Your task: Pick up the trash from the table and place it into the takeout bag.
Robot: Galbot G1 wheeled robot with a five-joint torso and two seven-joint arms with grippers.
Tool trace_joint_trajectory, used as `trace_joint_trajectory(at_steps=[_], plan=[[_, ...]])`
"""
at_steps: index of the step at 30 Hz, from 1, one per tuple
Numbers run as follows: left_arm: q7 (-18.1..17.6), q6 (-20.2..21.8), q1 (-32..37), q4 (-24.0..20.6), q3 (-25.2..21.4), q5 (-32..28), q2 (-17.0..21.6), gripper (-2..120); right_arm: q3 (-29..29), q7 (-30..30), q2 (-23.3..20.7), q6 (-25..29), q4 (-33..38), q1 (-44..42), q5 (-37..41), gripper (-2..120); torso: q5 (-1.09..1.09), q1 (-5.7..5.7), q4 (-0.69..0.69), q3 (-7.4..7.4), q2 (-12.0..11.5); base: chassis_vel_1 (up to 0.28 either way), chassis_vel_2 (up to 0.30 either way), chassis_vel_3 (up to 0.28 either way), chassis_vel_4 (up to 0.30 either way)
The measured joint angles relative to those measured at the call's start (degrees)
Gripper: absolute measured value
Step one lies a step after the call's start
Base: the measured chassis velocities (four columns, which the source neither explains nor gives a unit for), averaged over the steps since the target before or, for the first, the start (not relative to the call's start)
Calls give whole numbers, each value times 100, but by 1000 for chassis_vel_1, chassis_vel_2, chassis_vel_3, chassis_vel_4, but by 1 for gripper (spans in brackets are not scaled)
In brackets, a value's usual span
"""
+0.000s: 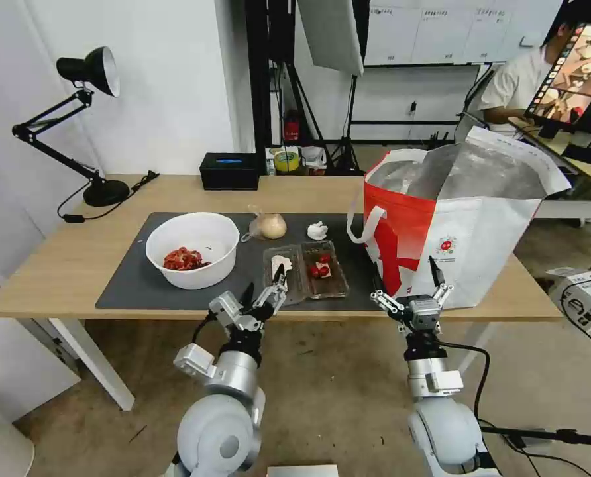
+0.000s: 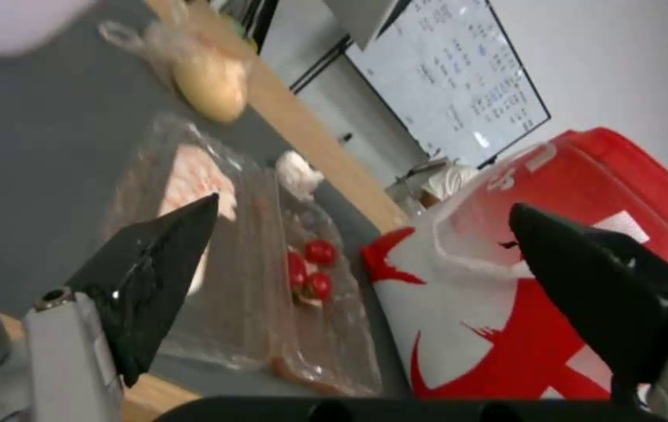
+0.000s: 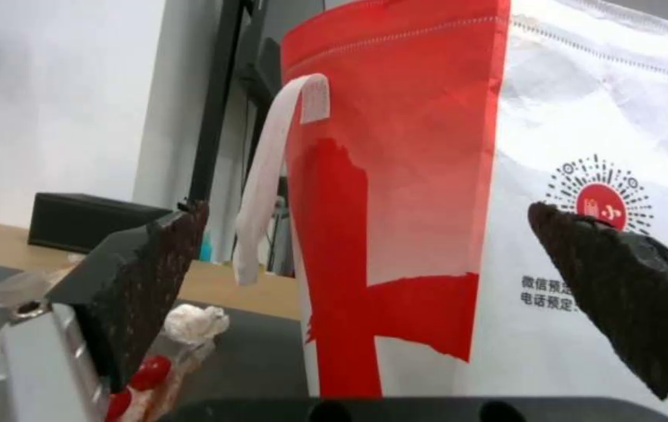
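Two grippers, left (image 1: 264, 287) and right (image 1: 407, 277), hover spread apart at the table's (image 1: 63, 265) near edge. Clear hinged box (image 1: 307, 270) (red bits inside) lies open, takeout bag (image 1: 468, 232) at its three o'clock.

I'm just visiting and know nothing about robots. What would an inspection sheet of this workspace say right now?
Surface: light-wood table with dark grey mat.
Job's things: white round bowl, clear hinged box, clear bag with yellowish lump, crumpled tissue, all on the mat; red-and-white takeout bag upright at the mat's right end.
Clutter: black box, black desk lamp.
Grippers: left gripper open near hinged box; right gripper open before bag.
Cables: lamp cord.
Surroundings: tripods, whiteboard.
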Motion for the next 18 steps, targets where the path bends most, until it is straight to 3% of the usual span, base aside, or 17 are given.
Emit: trace_joint_trajectory(at_steps=[5,8,18], plan=[[-287,192,-206,32,123,-446,-124,100,65,0,-23,0,7,-45,-2,100,0,0,0,0,0,0,0,0,0],[-729,471,-347,-35,148,-1028,-294,100,106,0,-21,0,22,-87,-10,100,0,0,0,0,0,0,0,0,0],[-1607,820,-524,-138,187,-1546,-546,100,125,4,35,0,26,-98,-61,100,0,0,0,0,0,0,0,0,0]])
